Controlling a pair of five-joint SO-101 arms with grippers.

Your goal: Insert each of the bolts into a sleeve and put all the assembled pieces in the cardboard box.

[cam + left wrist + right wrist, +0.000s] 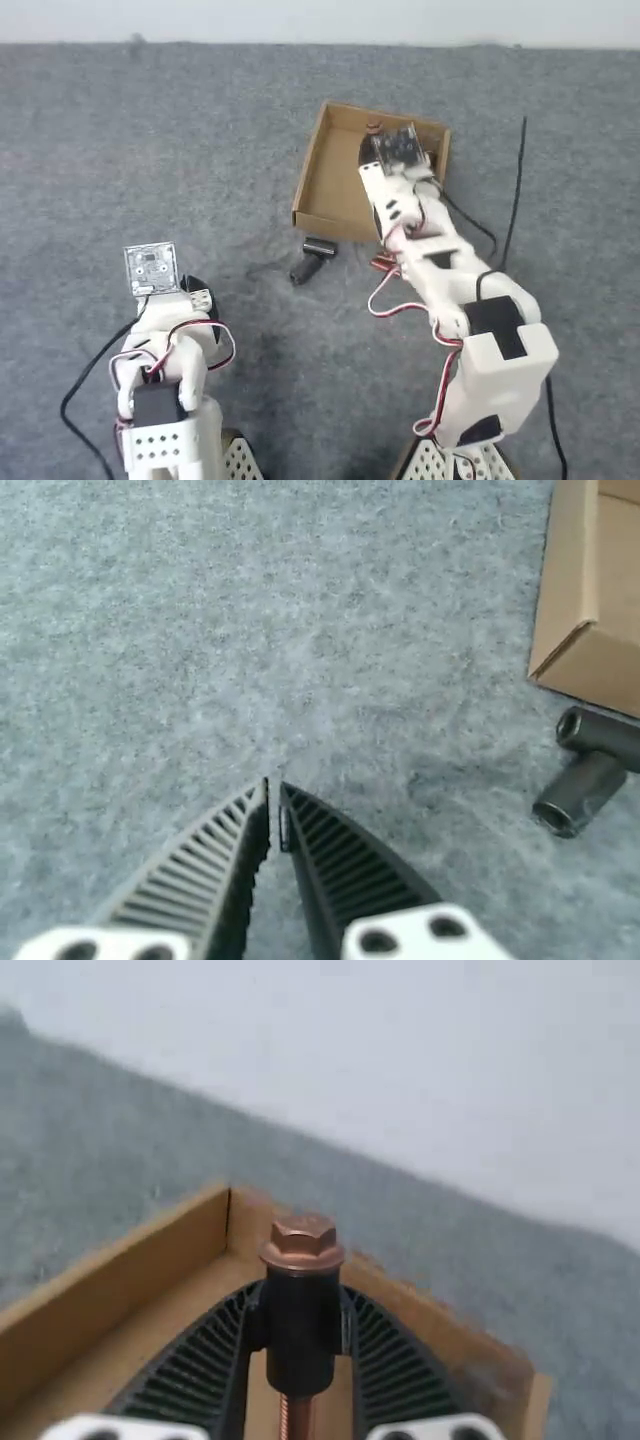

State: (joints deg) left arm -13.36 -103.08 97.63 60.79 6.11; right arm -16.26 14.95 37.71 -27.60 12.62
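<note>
The right claw (297,1305) is shut tight on a black sleeve (297,1350) with a copper bolt (302,1243) through it, up over the cardboard box (120,1270). If it lets go too high, the piece could bounce out over the low wall, or the bolt could slip out of the sleeve. The left claw (275,798) is closed and holds nothing, over the grey carpet (200,630). Two more sleeves (580,792) lie just beside the box
</note>
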